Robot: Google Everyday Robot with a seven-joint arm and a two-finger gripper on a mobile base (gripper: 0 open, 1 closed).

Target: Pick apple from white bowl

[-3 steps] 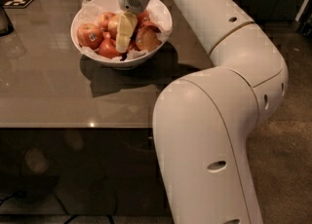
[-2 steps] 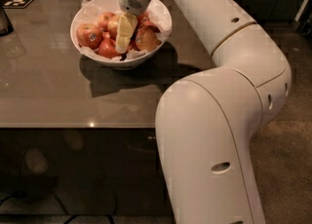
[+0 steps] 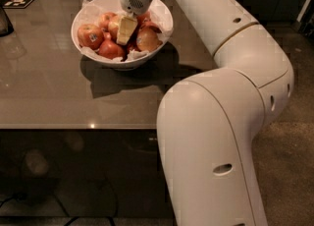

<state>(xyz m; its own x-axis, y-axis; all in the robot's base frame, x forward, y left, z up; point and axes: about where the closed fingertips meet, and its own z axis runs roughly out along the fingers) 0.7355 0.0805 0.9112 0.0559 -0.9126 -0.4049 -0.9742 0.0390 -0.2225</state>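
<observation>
With my tool [image 3: 125, 31] down in the bowl [image 3: 163, 15], whether parted or closed I cannot tell, I should centre on the apple [image 3: 111, 49] beside its tip, sink squarely, then squeeze gently.

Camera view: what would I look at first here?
The giant white robot arm fills the right side and bends over the brown table. Its hand is down inside the white bowl near the table's far edge, right among the red and yellow apples.
</observation>
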